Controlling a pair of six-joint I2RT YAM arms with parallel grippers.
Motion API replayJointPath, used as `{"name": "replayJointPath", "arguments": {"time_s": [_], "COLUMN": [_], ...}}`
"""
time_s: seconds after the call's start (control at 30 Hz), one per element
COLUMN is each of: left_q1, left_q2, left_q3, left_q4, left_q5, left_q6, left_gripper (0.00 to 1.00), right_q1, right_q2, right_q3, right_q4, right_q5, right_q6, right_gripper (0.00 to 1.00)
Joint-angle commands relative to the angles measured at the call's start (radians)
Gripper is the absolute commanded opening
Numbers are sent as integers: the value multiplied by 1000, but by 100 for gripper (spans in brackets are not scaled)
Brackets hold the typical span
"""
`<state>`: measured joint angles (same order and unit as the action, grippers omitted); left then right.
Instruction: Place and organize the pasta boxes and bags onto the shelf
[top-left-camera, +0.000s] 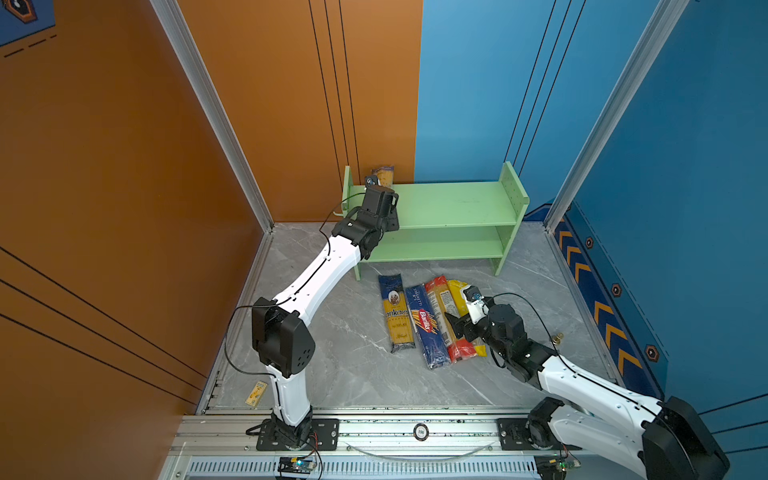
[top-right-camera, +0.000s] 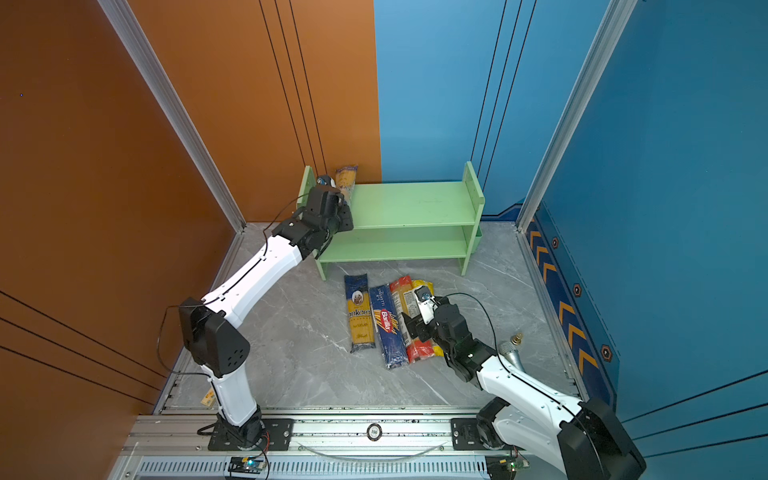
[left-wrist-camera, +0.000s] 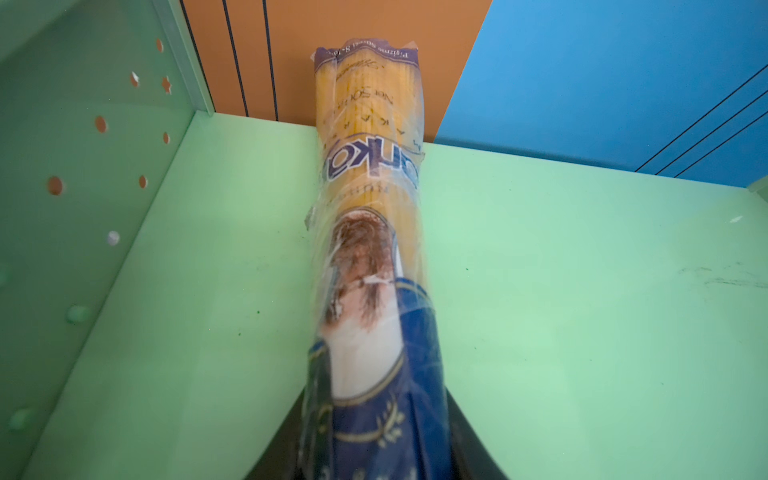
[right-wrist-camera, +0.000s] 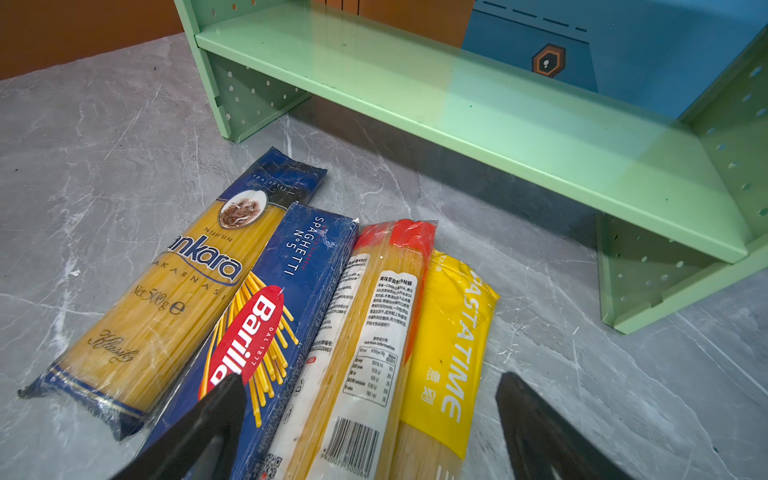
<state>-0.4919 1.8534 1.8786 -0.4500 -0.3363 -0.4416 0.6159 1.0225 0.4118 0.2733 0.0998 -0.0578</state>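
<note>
— What does the shelf hold?

— The light green two-tier wooden shelf (top-left-camera: 457, 203) stands at the back edge of the grey marbled table (top-left-camera: 332, 332). Over its top tier, in the back corner beside the perforated side panel (left-wrist-camera: 83, 166), is a navy-and-yellow clear plastic spaghetti packet with an oval portrait (left-wrist-camera: 370, 166). It tilts, with its far end up by the orange wall (left-wrist-camera: 299, 50).

— And your arms?

— My left arm stretches from the table's front edge to that corner, with its wrist above the top tier. My left gripper (left-wrist-camera: 376, 440) clasps the packet's near end, a finger on each side. My right arm is folded low with its wrist tipped down. My right gripper (right-wrist-camera: 369, 380) hangs with its jaws spread wide, holding nothing.

— Over what?

— Four packets lying side by side, touching, just in front of the shelf. They are a second navy-and-yellow portrait packet (right-wrist-camera: 166, 299), a navy Barilla packet (right-wrist-camera: 299, 282), a red-ended clear bag (right-wrist-camera: 374, 316) and a yellow-ended bag (right-wrist-camera: 449, 340). One finger is over the Barilla packet and the other is over bare table past the yellow-ended bag. The red-ended and yellow-ended bags lie between them.
</note>
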Motion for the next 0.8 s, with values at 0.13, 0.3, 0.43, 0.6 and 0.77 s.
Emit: {"name": "replayJointPath", "arguments": {"time_s": [0.13, 0.3, 0.43, 0.6, 0.77], "left_q1": [13, 14, 15, 15, 15], "left_q2": [-48, -54, -60, -66, -75], "left_q3": [-35, -41, -42, -52, -65], "left_q4": [48, 58, 64, 67, 72], "left_q5": [16, 27, 37, 38, 36], "left_q6": [6, 8, 11, 11, 11], "left_gripper": [42, 46, 49, 50, 52], "right_q1": [-4, -4, -5, -4, -4], "right_q2": [-18, -13, -5, 5, 13], "right_q3": [-10, -9, -7, -4, -1], "right_q4": [25, 33, 38, 44, 50], "right_q5": [-15, -17, -20, -24, -31], "right_q6": [21, 24, 24, 25, 25], "right_gripper": [92, 92, 92, 92, 92]}}
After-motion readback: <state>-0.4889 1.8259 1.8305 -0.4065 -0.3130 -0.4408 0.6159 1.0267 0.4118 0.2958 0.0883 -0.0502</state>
